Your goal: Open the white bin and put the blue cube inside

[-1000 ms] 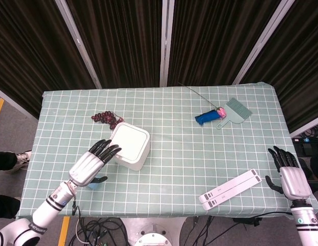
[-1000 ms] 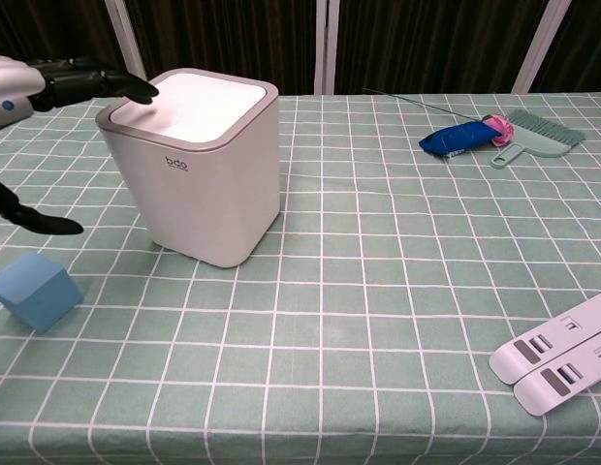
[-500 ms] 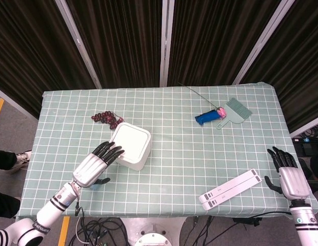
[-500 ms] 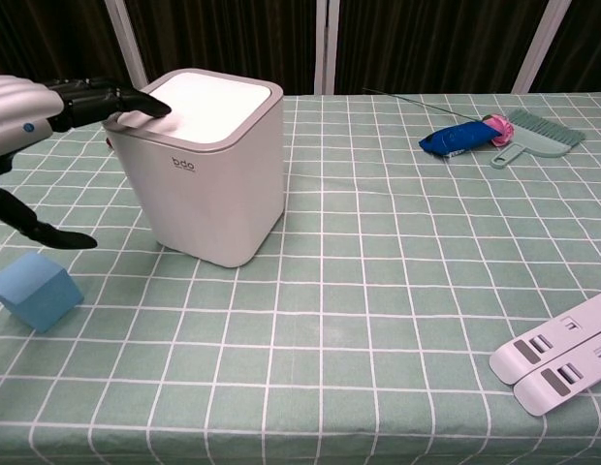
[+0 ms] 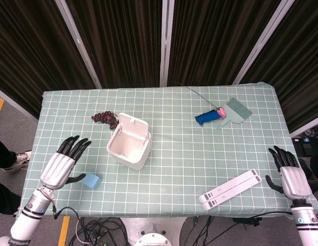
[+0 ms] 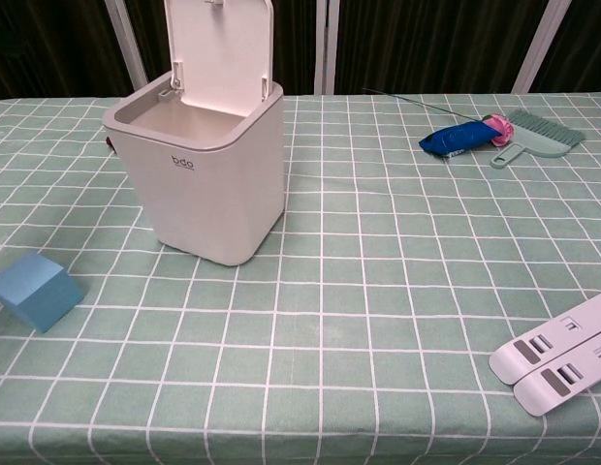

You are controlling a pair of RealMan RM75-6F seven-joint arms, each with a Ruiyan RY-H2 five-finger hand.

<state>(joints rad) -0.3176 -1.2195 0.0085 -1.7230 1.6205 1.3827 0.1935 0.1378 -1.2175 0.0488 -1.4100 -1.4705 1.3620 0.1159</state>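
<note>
The white bin (image 5: pixel 129 149) (image 6: pixel 205 174) stands left of the table's middle with its lid (image 5: pixel 133 125) (image 6: pixel 219 54) swung up at the back, so the inside shows. The blue cube (image 5: pixel 92 180) (image 6: pixel 36 290) lies on the cloth near the front left edge. My left hand (image 5: pixel 60 164) hovers just left of the cube, open, fingers spread, holding nothing; the chest view does not show it. My right hand (image 5: pixel 291 177) is open at the front right corner, over the table.
A dark red bead string (image 5: pixel 104 118) lies behind the bin. At the back right are a blue-and-pink bundle (image 5: pixel 207 117) (image 6: pixel 459 137) and a green dustpan brush (image 5: pixel 234 113) (image 6: pixel 535 135). Two white power strips lie front right.
The bin's lid has sprung up from flat. My left hand left the lid and drew back to the left, beside the cube. The right hand stayed put.
</note>
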